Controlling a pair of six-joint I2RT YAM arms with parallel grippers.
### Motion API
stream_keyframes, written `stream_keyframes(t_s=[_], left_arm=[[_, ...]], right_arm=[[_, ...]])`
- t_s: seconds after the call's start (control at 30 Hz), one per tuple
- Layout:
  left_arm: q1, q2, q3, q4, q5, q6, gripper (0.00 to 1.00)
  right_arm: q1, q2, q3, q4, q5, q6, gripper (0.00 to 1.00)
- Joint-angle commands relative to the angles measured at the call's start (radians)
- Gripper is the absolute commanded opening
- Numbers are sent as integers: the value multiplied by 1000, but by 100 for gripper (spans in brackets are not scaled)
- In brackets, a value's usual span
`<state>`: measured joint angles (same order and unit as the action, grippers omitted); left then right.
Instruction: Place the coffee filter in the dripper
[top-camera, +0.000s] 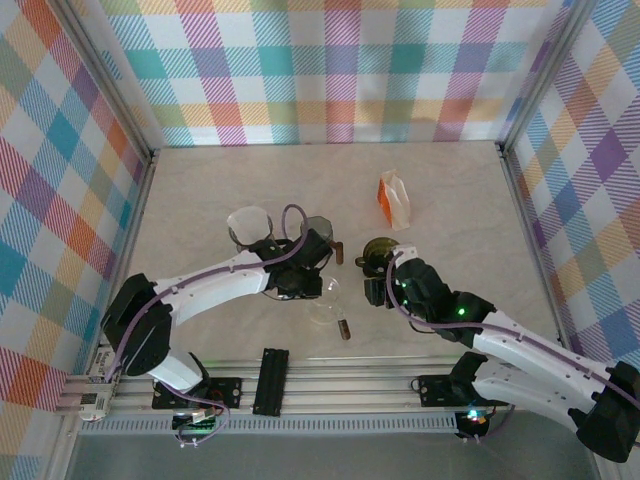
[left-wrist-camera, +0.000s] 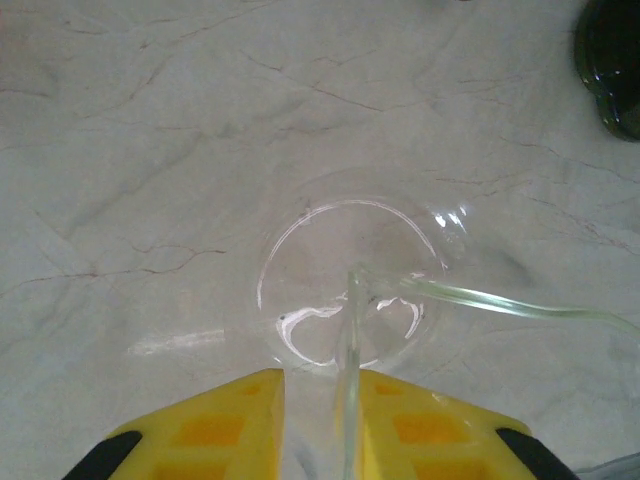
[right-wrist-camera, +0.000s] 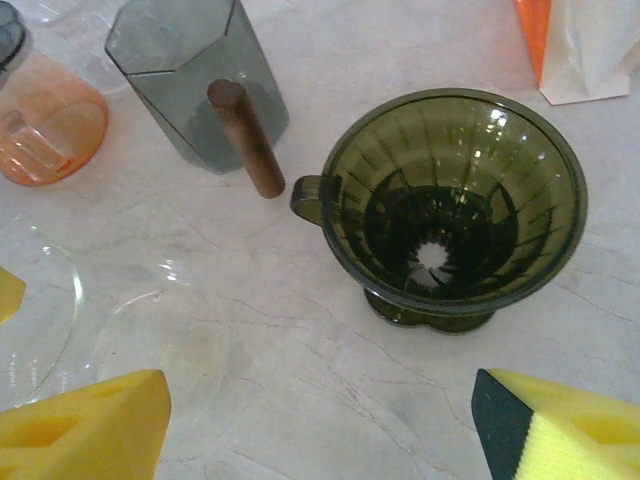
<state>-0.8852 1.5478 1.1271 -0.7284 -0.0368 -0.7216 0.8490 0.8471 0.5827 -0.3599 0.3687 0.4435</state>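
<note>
- Plainly, the coffee filter (top-camera: 394, 198) is not yet in the dripper (right-wrist-camera: 540, 200). We take the filter to be the white paper piece at the far left of the items, by the left arm.
- The dripper stands upright, dark green and ribbed. Its cone is empty and its small handle points to 9 o'clock in the right wrist view.
- The right tool (right-wrist-camera: 315, 400) is spread wide with nothing between its fingers. It hangs at 6 o'clock of the dripper.
- The left tool (left-wrist-camera: 320, 380) is narrow, with the thin rim of a clear glass piece (left-wrist-camera: 350, 280) running up between its fingers. We cannot tell whether it is clamped or only straddled.
- A grey cup (right-wrist-camera: 195, 85) with a brown stick handle and an orange glass (right-wrist-camera: 50, 125) sit at 10 o'clock of the dripper.
- Handling, as we judge it: the paper is very light, soft and easily creased or torn. A gentle pinch on the upper free edge should do; squeezing the body would crush it.
- Risk: a nudge could tip or slide the dripper.
</note>
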Motion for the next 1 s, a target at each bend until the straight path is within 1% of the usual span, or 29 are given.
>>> stream_keyframes(t_s=[0.0, 0.1, 0.27, 0.37, 0.43, 0.57, 0.63, 0.73, 0.8, 0.87, 0.97], left_arm=[[-25, 23, 30, -18, 26, 19, 30], [-26, 14, 34, -22, 14, 16, 37], [-27, -26, 70, -22, -18, 21, 55], [-26, -30, 120, -38, -16, 25, 64], [-26, -40, 164, -56, -28, 34, 69], [-26, -114, 186, -41, -70, 56, 80], [-26, -175, 156, -16, -107, 60, 86], [-26, -268, 85, 23, -175, 60, 94], [-26, -326, 26, 46, -216, 58, 99], [-26, -389, -32, 72, -253, 48, 100], [-26, -489, -136, 129, -289, 34, 100]], right_arm=[[-9, -14, 1, -31, 45, 37, 81], [-11, -13, 0, -21, 41, 60, 83], [-53, 73, 55, -11, -8, 52, 84], [-105, 142, 123, -54, -18, 57, 84], [-142, 173, 158, -49, -57, 55, 84], [-231, 243, 234, -98, -61, 73, 82], [-308, 274, 243, -98, -107, 87, 79], [-416, 329, 246, -88, -212, 114, 76], [-454, 362, 244, -74, -250, 131, 74], [-488, 396, 238, -54, -287, 155, 71], [-508, 448, 233, -28, -318, 177, 65]])
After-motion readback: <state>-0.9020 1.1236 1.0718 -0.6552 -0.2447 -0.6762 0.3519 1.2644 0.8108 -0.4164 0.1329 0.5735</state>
